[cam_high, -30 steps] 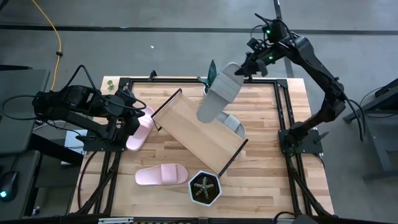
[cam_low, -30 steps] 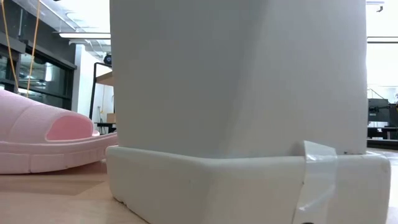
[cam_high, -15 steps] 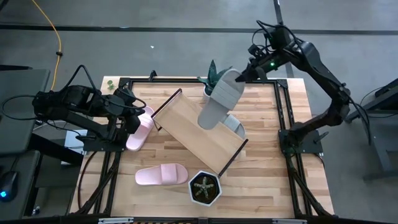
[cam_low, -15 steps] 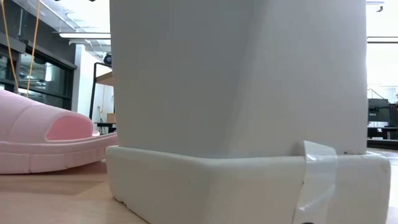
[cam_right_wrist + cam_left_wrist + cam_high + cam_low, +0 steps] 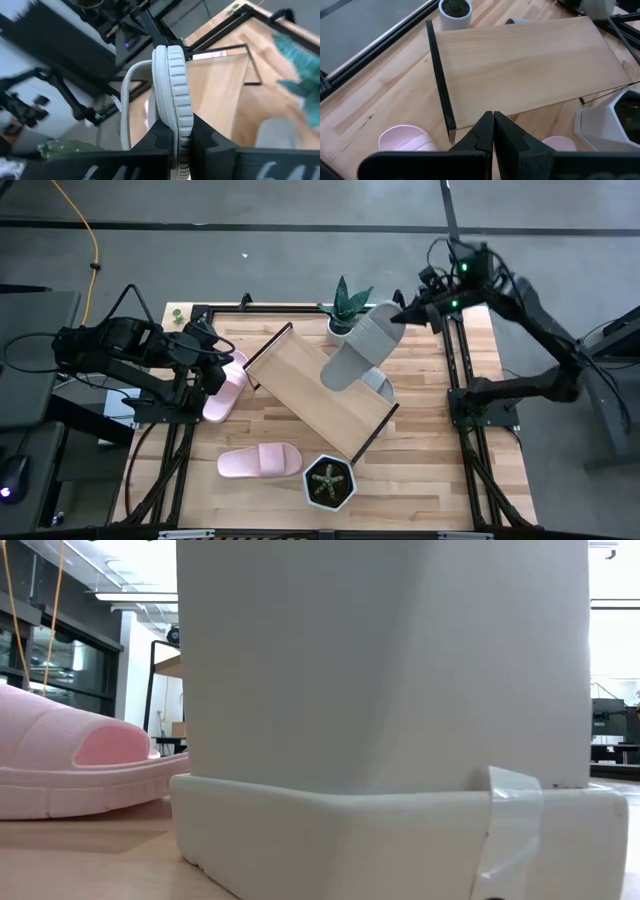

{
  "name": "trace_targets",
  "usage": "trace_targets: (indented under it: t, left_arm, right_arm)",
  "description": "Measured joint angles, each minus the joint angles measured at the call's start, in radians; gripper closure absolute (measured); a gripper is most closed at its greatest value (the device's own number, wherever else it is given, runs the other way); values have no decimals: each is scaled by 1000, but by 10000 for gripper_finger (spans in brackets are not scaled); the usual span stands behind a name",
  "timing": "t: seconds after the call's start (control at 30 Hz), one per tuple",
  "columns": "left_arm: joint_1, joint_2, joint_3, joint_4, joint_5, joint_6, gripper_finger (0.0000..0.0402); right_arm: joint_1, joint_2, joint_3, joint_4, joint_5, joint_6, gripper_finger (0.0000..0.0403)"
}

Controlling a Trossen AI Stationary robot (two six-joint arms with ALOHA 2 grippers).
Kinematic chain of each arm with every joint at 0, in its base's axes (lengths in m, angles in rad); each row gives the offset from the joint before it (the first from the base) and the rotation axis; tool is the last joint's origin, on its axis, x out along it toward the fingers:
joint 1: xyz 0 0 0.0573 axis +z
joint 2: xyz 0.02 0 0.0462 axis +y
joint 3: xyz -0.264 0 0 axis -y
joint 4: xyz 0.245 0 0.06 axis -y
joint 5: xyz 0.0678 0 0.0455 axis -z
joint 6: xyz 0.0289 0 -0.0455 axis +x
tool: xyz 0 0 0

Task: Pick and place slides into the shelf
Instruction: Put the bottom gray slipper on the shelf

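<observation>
High view, straight down on a butcher-block worktop (image 5: 420, 470): the right gripper (image 5: 404, 315) holds a grey-beige slide (image 5: 358, 346) in the air above the far end of the shelf (image 5: 315, 392), a light wooden board with black end frames lying diagonally across the middle. Its jaws are pinched on the slide's edge near one end; the right wrist view shows the ribbed rim (image 5: 177, 95) clamped between the two dark fingers, so the slide hangs lengthwise from the grip, probably to be lowered flat onto the board.

A second grey-beige slide (image 5: 378, 383) lies partly hidden just beneath the lifted one, beside the shelf's edge. One pale pink slide (image 5: 227, 385) rests near the left gripper (image 5: 218, 372), which waits at the left side of the worktop with its jaws pressed together and empty. Another pale pink slide (image 5: 260, 461) lies at the near side, close to a white hexagonal planter (image 5: 329, 483). A second potted plant (image 5: 345, 305) with spiky green leaves stands at the far edge, just beside the carried slide, and could be brushed. The shelf's top is bare.
</observation>
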Motion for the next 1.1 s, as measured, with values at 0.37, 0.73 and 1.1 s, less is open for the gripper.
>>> trace_targets:
  t: [0.37,0.73,1.1]
  left_arm:
    - [0,0,0,67,-26,-51,401]
    - [0,15,0,72,-26,-84,401]
    - [0,52,0,70,-26,-107,401]
  right_arm:
    - [-1,-267,-529,418,-78,358,400]
    - [0,-272,-768,733,-111,651,400]
    - [55,-272,-835,731,-131,747,400]
